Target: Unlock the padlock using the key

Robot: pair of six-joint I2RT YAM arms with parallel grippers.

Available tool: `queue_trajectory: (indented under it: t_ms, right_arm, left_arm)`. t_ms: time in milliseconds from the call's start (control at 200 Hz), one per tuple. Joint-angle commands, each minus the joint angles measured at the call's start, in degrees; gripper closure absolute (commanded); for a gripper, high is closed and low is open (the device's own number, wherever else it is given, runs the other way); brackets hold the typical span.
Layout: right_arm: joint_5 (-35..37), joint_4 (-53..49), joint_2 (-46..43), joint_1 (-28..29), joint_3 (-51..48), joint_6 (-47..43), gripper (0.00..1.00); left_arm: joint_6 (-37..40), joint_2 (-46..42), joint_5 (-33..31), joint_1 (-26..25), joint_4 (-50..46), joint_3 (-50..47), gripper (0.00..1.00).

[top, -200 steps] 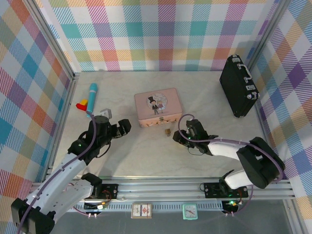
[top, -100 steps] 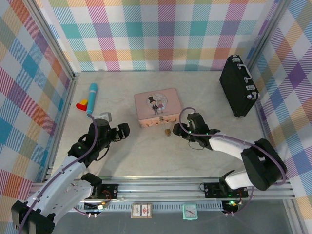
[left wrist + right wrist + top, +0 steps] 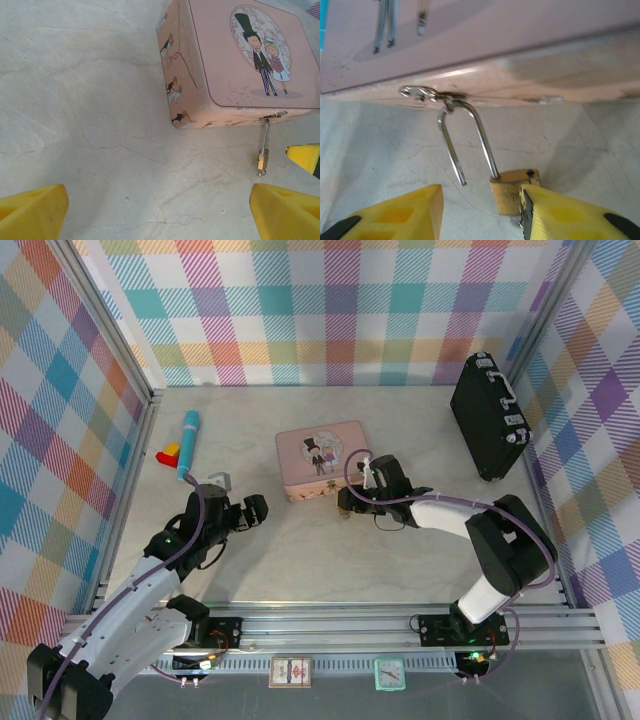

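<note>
Padlock [image 3: 512,192] hangs from the hasp [image 3: 420,92] of the pink tin [image 3: 520,40]; right gripper [image 3: 479,200], jaws parted around it, should centre before closing. Left gripper [image 3: 157,200] gapes wide.

I have moved the right gripper [image 3: 347,503] toward 9 o'clock; its fingers now reach the padlock [image 3: 511,190].

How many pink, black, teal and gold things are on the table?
Pink rectangular tin box: 1
Black hard case: 1
Teal marker-like cylinder: 1
Brass-gold padlock with silver shackle: 1
Total: 4
</note>
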Motion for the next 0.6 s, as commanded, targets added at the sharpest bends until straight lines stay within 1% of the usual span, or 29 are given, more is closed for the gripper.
queue_trajectory:
  t_ms: [0,115,370,595]
  right_arm:
    - [-2.51,-0.44,1.92,-0.06,2.47,-5.03,0.58]
    - [-2.36,-0.43,3.77,-0.06,3.68,-5.79,0.62]
    - [-1.64,1.38,6.52,-0.06,4.78,-6.09,0.66]
    - [-1.25,1.1,8.81,-0.06,7.03,-6.0,0.71]
  left_arm:
    - [-1.21,0.16,0.56,0.65,0.64,1.25,0.07]
    - [-2.17,-0.24,0.42,0.6,0.61,1.42,0.07]
    - [-2.37,-1.75,0.15,0.63,-1.48,1.95,0.07]
    - [-3.4,-2.07,0.25,0.6,-0.91,1.17,0.07]
